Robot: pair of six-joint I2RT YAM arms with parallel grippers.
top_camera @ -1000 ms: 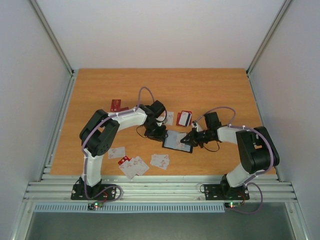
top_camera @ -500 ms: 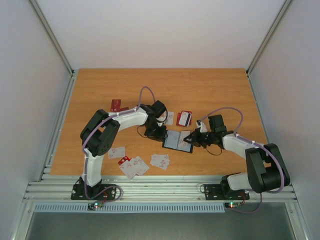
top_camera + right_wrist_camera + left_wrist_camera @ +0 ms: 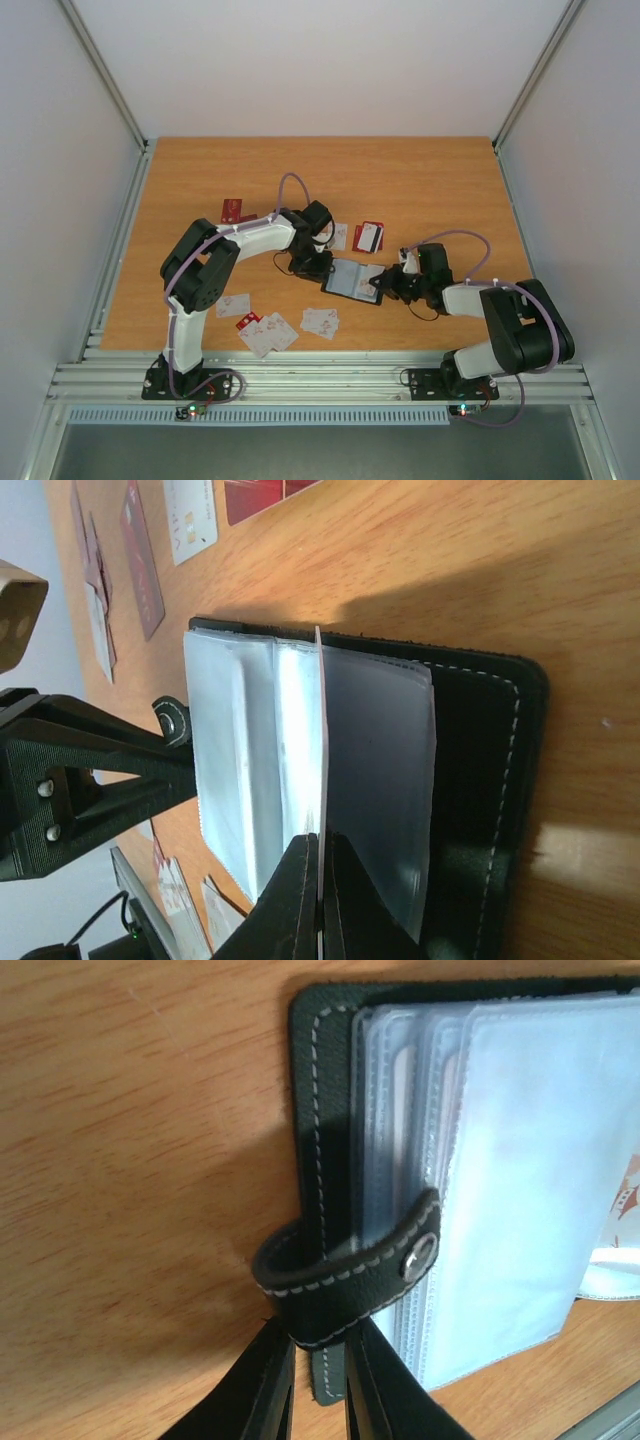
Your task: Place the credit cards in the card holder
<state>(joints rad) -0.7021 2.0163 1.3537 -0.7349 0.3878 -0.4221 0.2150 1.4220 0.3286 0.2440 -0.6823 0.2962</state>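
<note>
The card holder (image 3: 348,280) lies open near the middle of the tabletop (image 3: 430,180), well apart from every edge, with the two arms meeting over it. Broad bare wood runs from it to the far edge and to the right-hand edge. The tighter side is the near left, where loose credit cards (image 3: 265,332) lie scattered close to the front rail (image 3: 320,380). A red card (image 3: 232,210) sits beyond the left arm, and a card with a dark stripe (image 3: 368,236) lies just behind the holder.

The left tool (image 3: 312,266) stands narrow, its fingers at the strap, where it curls over the black stitched edge of the holder's cover. The right tool (image 3: 385,285) is closed tight on a thin white card (image 3: 319,740), which stands on edge over the clear sleeves (image 3: 240,750).

From above, both tools look like dark masses touching the holder's two ends, and neither grip can be read there. The left wrist view shows the strap curling round the cover edge, its metal snap (image 3: 418,1255), and the face of the white card with red marks at the sleeves' far side. The right wrist view shows that card only as a line. It adds the holder's bare black right half with its stitching, and the left tool's black body at the opposite end.
</note>
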